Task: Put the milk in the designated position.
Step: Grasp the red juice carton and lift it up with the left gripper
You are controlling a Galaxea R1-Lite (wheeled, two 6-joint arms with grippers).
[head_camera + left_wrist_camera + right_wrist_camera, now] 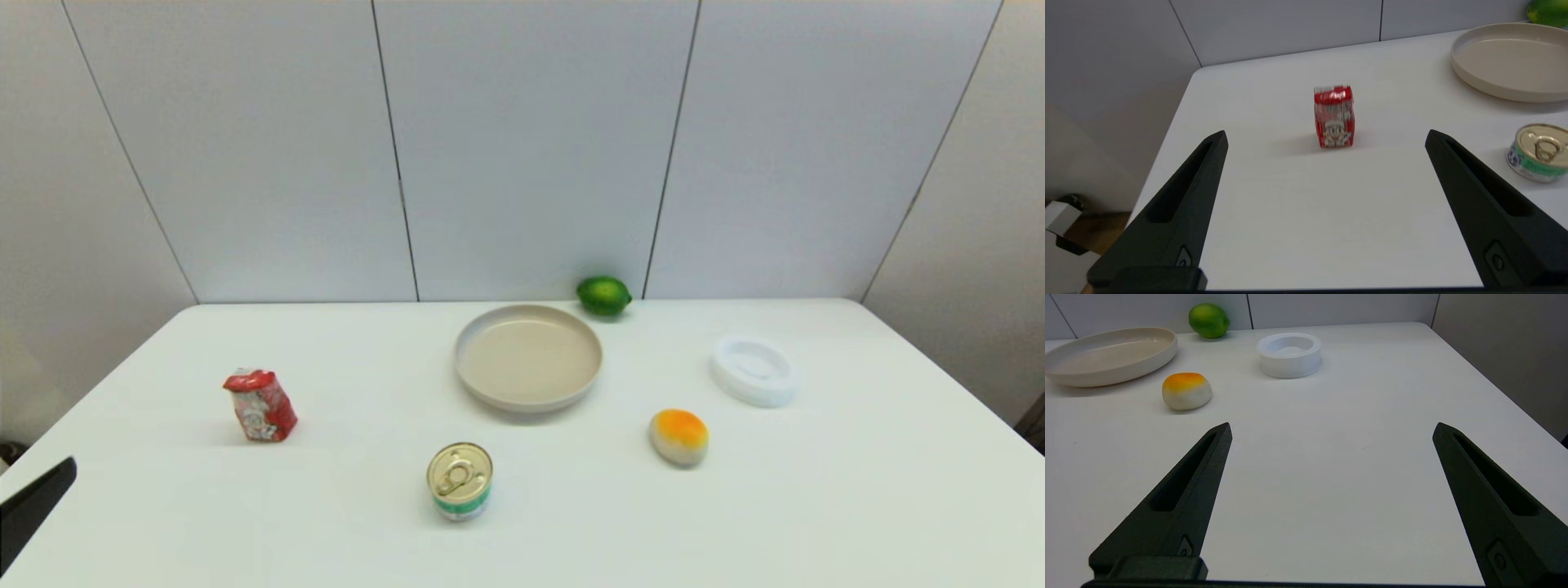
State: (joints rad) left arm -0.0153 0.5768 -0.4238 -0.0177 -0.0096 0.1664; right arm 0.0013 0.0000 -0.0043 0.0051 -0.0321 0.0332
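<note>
Facing the milk [1333, 117] upright on the table [326, 506], my left gripper [1327, 139] gapes wide, well short of it. My right gripper [1331, 430] hangs spread too, holding nothing.

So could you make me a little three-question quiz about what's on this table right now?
1. True or false: the small red milk carton stands upright on the white table.
2. What lies nearest the round beige plate? A) green lime B) gold-lidded tin can C) white ring-shaped dish
3. Fill in: the left gripper is ____, holding nothing.

Key: 1 true; 2 A; 3 open.
</note>
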